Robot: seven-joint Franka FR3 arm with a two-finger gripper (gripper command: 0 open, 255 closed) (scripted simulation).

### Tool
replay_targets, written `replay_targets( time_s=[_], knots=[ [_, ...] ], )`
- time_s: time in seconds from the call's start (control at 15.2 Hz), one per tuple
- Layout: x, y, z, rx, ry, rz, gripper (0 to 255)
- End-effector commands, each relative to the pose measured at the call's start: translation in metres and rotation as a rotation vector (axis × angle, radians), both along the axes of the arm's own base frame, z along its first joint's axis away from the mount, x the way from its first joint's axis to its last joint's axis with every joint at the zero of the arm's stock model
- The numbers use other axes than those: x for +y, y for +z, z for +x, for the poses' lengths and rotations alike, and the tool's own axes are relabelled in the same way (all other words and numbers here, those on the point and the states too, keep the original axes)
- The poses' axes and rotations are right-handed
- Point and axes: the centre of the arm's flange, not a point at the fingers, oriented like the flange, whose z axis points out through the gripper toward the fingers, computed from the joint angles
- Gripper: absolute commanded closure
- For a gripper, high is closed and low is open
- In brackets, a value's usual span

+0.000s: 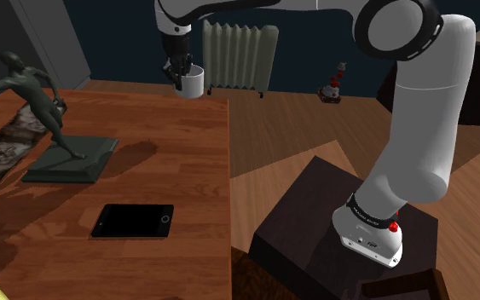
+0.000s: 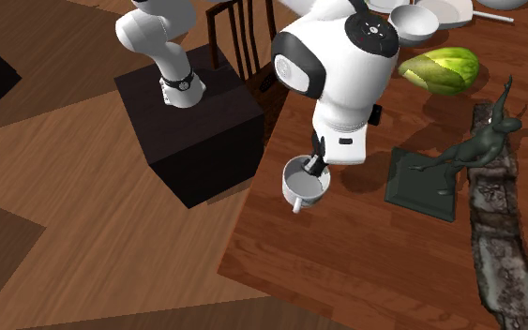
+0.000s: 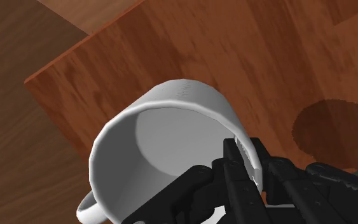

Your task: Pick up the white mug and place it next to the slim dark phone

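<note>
Closest to the lens, the gripper (image 3: 247, 160) had its black fingers (image 3: 231, 170) clamped on the wall of the white mug (image 3: 171, 127), one inside the rim and one outside, on the side away from the handle (image 3: 85, 207). Across the shoulder view from its left, a dark statue (image 1: 37, 94) stood on the wooden table (image 1: 195, 170). The slim dark phone (image 1: 133, 221) lay flat nearer the front, well apart from the mug, which hung in the air over the table's far edge. A radiator (image 1: 240, 55) stood behind and the stand (image 1: 315, 230) sat at the right. The mug looked stiff, smooth and fairly light. It would probably tilt or slip in a loose pinch and chip if set down hard, so a firm hold across the rim wall seemed right.
</note>
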Motion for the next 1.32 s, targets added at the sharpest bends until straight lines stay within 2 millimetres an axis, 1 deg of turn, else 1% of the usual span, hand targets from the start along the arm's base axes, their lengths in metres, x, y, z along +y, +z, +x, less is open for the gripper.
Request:
replay_targets(
  time_s=[0.0,0.79,1.25],
  knots=[
    [0.026,0.000,-0.009,0.000,-0.001,0.000,255],
    [0.176,0.001,-0.054,0.000,-0.001,0.000,255],
    [0.176,-0.036,-0.054,0.000,-0.001,0.000,255]
  ],
)
